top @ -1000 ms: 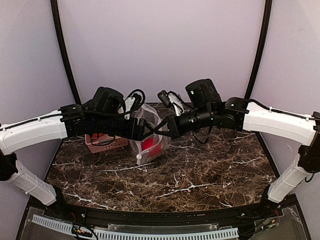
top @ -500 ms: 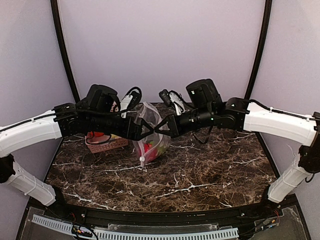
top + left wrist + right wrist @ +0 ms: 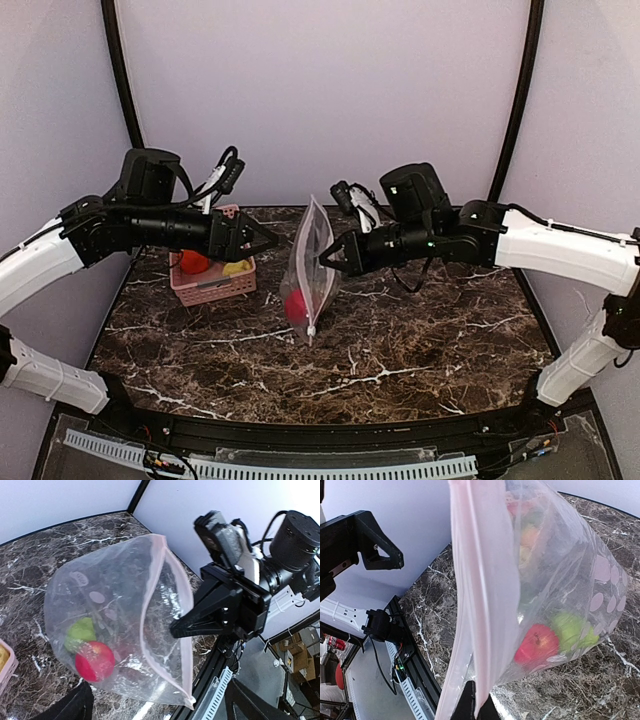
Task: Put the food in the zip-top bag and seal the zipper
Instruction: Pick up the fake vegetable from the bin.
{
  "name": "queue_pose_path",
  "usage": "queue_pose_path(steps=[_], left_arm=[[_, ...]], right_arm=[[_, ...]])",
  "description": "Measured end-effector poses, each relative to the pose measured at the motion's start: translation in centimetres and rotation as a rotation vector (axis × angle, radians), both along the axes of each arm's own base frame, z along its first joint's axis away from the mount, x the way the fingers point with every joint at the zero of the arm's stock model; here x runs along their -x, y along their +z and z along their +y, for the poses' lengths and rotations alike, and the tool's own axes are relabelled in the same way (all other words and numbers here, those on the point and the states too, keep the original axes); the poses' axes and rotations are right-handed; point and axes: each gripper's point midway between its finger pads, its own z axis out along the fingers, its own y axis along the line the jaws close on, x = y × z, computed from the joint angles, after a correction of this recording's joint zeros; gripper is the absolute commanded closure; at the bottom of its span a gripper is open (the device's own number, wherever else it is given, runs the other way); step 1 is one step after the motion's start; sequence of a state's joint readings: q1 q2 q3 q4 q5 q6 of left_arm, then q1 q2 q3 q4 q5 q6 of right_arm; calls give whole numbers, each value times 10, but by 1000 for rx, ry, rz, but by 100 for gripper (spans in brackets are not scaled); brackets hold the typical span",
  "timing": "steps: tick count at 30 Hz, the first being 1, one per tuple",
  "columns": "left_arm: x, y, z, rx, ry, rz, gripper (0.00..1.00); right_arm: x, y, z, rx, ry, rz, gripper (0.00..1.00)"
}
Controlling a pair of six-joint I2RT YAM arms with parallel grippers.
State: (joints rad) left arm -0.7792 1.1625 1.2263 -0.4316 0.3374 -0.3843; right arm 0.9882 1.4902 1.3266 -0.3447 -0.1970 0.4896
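Note:
The zip-top bag (image 3: 312,262) stands on edge mid-table, clear with pale dots. My right gripper (image 3: 325,258) is shut on its pink zipper strip (image 3: 475,580), pinched between my fingers at the bottom of the right wrist view (image 3: 476,704). The strip's two lips gape apart in the left wrist view (image 3: 150,605), with a small white tab at the low end (image 3: 189,700). Inside the bag lie a red fruit (image 3: 95,660) and a green one (image 3: 80,632), also seen in the right wrist view (image 3: 537,642). My left gripper (image 3: 268,240) is open and empty, left of the bag.
A pink slotted basket (image 3: 212,285) sits at the left behind my left arm, holding a red piece (image 3: 193,262) and a yellow piece (image 3: 238,267). The table's front rail (image 3: 220,690) runs close below the bag in the left wrist view.
My left gripper has let go of the bag and pulled back to the left, uncovering the basket. The bag now hangs narrow and upright from my right gripper alone.

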Motion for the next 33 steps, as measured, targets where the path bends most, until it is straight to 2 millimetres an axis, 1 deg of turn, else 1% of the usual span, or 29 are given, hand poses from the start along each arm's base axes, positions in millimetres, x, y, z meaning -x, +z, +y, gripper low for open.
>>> queue_pose_path(steps=[3, 8, 11, 12, 14, 17, 20, 28, 30, 33], left_arm=[[-13, -8, 19, -31, 60, 25, 7], [-45, -24, 63, -118, 215, 37, 6], [-69, -40, 92, -190, 325, 41, 6], [-78, -49, 102, -215, 362, 47, 6], [-97, -73, 123, -281, 439, 75, 6], [-119, -114, 153, -383, 529, 136, 6], [-137, -141, 177, -440, 592, 178, 6], [-179, -176, 225, -533, 716, 199, 7], [-186, -187, 234, -548, 729, 218, 9], [-192, -201, 243, -561, 733, 252, 11]], right_arm=[[-2, 0, -3, 1, -20, 0, 100], [-6, 2, -7, -1, -46, -5, 100], [-5, 5, -10, -6, -51, -9, 100], [-5, 5, -10, -8, -53, -10, 100], [-5, 7, -11, -10, -53, -11, 100], [-4, 6, -11, -10, -53, -10, 100], [-4, 6, -11, -10, -52, -9, 100], [-4, 3, -11, -6, -51, -7, 100], [-4, 1, -12, -4, -51, -5, 100], [-4, 0, -12, -2, -51, -3, 100]])
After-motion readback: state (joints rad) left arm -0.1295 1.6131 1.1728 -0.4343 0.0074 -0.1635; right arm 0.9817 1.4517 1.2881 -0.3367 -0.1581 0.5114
